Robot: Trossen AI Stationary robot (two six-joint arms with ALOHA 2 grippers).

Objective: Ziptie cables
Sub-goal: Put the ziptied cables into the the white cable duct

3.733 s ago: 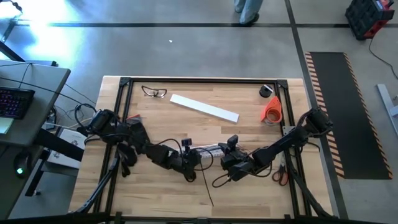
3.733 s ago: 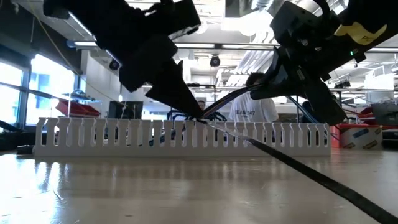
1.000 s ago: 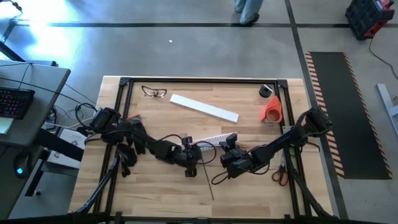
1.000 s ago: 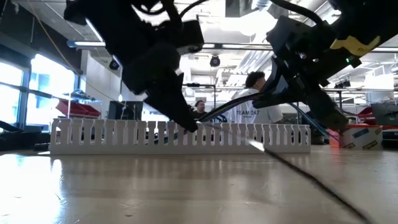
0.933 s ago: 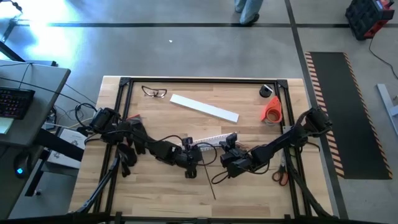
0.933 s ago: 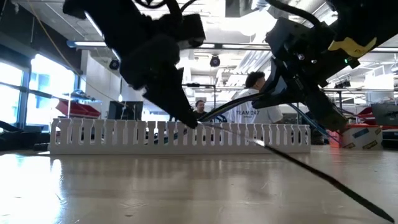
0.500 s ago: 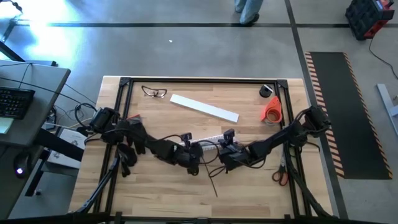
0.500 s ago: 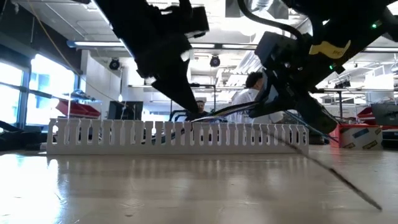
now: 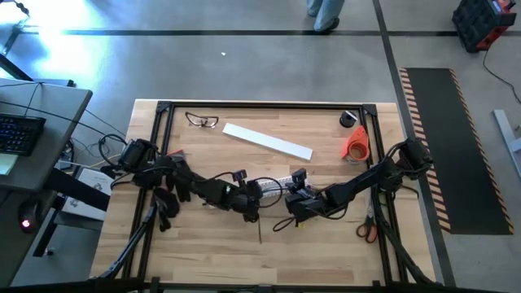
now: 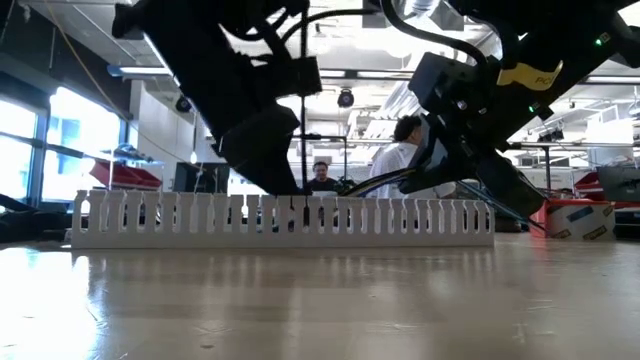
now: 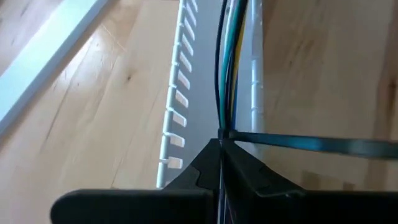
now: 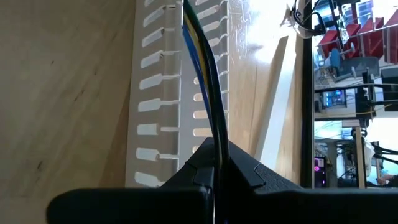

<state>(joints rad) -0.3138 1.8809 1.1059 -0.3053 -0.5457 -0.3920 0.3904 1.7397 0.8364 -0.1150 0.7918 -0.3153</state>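
The cables (image 9: 273, 195), a thin bundle with dark, blue and yellow strands, run between my two grippers over the white slotted channel (image 9: 278, 181). My left gripper (image 9: 249, 202) is shut on them at the table's middle. My right gripper (image 9: 293, 205) is shut on them just to its right. In the left wrist view the ziptie (image 11: 311, 144), a thin dark strip, crosses the cables (image 11: 227, 56) right at the fingertips and runs off sideways. From above, the ziptie (image 9: 260, 230) points toward the near edge. The low view shows the channel (image 10: 280, 220) standing on the wood, both grippers behind it. My left gripper pinches the cables (image 11: 221, 127) between its two shut fingers, which lie along the strands. The ziptie crosses at the fingertips (image 11: 208, 155); whether they touch it, I cannot tell. My right gripper pinches the cables (image 12: 214, 134) between its shut fingers, lying along them; the strands run on over the channel (image 12: 155, 93).
A flat white strip (image 9: 267, 140) lies slanted on the far half, safety glasses (image 9: 202, 120) at the far left. An orange tape roll (image 9: 355, 144) and a small black roll (image 9: 349, 119) sit far right, scissors (image 9: 366, 228) near right. A black frame (image 9: 163, 110) edges the table. People stand behind.
Both grippers have moved a little toward the far edge. The ziptie's free end has swung up; in the low view it no longer reaches toward the camera. The channel has shifted slightly.
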